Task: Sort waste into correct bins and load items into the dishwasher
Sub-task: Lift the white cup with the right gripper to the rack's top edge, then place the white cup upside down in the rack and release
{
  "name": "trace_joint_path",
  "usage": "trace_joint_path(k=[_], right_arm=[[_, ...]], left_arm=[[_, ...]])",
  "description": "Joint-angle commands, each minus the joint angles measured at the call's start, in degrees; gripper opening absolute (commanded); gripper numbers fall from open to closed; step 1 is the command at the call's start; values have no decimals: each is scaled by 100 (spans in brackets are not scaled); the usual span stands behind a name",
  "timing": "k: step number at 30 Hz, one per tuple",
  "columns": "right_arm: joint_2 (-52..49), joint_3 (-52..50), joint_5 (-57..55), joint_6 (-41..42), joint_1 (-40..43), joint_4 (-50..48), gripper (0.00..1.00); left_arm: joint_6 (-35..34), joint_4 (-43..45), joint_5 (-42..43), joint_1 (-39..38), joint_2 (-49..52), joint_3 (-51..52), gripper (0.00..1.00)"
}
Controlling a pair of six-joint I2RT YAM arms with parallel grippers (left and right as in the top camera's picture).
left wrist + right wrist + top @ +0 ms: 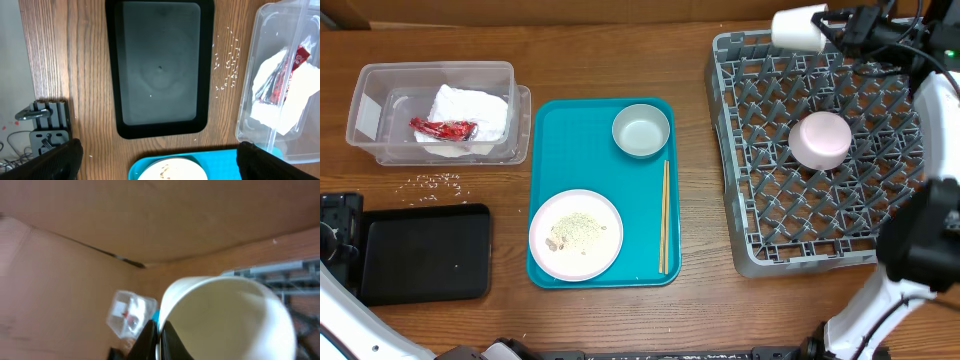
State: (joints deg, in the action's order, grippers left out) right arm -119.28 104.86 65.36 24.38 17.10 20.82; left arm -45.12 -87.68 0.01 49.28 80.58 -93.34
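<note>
My right gripper is shut on the rim of the small cream cup and holds it on its side above the far edge of the grey dish rack. A pale pink bowl sits upside down in the rack. The clear tub holds the white napkin and the red wrapper. Rice scraps lie on the table beside the black tray. My left gripper is open and empty above the black tray's edge.
The teal tray holds the grey-green bowl, the pink plate with food scraps on it, and chopsticks. A cardboard wall stands behind the rack. A black clamp sits at the table's edge.
</note>
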Motion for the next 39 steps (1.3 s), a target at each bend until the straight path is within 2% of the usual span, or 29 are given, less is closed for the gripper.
trace_joint_path(k=[1,4,6,11,24,31,36,39], right_arm=[[-487,-37,1003,1537,76,-890,4],[-848,-37,1036,2361,76,-1620,4],[-1034,-37,1040,2627,76,-1814,4],[-1401,-39,1056,2903,76,-1497,4],[-1556,-44,693,2702,105,-1080,4],[-1554,-39,-177,2133,160,-74,4],[-1508,118,-122,2006,328,155,5],[-1377,264,-127,1902,417,289,10]], left_arm=[[-120,-11,0,22,-81,-28,100],[-120,-11,0,22,-81,-28,100],[-120,-11,0,22,-81,-28,100],[-120,-11,0,22,-81,-28,100],[-120,-11,0,22,-81,-28,100],[-120,-11,0,22,-81,-28,100],[-120,-11,0,22,-81,-28,100],[-120,-11,0,22,-81,-28,100]])
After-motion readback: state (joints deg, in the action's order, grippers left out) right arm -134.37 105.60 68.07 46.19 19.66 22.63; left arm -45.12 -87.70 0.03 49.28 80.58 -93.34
